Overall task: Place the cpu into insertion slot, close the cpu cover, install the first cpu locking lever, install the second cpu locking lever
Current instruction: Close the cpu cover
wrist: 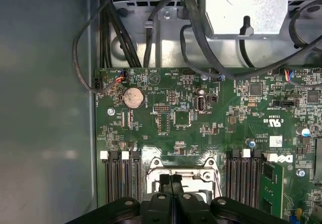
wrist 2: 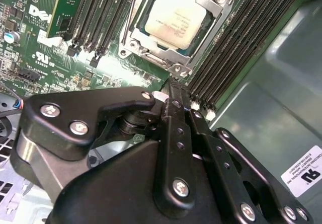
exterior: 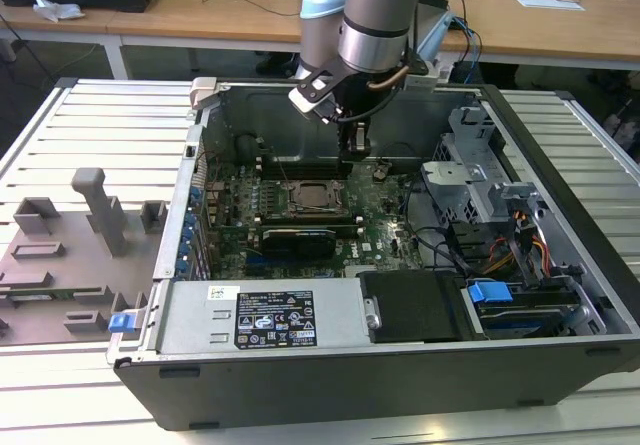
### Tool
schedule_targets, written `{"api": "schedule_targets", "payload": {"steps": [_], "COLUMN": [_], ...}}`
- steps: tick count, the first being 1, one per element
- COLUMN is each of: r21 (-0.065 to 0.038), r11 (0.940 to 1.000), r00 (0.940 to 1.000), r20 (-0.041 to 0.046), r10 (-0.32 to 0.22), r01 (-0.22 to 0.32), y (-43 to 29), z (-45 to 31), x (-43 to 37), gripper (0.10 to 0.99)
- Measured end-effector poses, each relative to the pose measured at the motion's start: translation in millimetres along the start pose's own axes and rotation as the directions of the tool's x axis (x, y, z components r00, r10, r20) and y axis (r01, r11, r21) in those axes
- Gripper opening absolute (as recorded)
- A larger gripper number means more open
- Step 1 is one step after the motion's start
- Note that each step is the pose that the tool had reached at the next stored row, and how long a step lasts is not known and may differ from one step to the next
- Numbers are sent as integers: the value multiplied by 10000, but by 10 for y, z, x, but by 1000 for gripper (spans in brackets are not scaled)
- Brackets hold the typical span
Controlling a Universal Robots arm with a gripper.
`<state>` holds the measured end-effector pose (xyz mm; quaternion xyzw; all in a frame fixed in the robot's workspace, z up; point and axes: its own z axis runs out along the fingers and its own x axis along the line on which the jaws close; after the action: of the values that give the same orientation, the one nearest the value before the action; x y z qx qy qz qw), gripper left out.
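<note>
Silver-beige cpu (wrist 2: 176, 17) was seen framed by the closed cpu cover (wrist 2: 204, 40); the end effector (wrist 2: 173, 90), closed fully on nothing, was held nearby.

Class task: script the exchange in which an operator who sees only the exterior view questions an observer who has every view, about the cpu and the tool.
Operator: Is the cpu seated?
Observer: In the second wrist view the cpu lies flat, and the cpu cover frames its pale top.
Operator: How does the tool stand?
Observer: In the first wrist view the tool is shut, its fingers pressed together.
</note>
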<state>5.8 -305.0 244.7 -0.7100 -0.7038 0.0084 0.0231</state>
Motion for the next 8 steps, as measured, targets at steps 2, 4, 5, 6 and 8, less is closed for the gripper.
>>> {"api": "schedule_targets", "payload": {"steps": [2,4,5,6,8], "r21": [0,0,1,0,0], "r11": [10000,10000,10000,10000,10000], "r00": [10000,10000,10000,10000,10000], "r20": [1,1,1,1,1], "r10": [0,-2,0,1,0], "r01": [0,2,0,-1,0], "y": [-13,-18,-21,-25,-29], "z": [2,4,4,5,7], "x": [0,0,0,0,0], "gripper": [106,106,106,106,106]}}
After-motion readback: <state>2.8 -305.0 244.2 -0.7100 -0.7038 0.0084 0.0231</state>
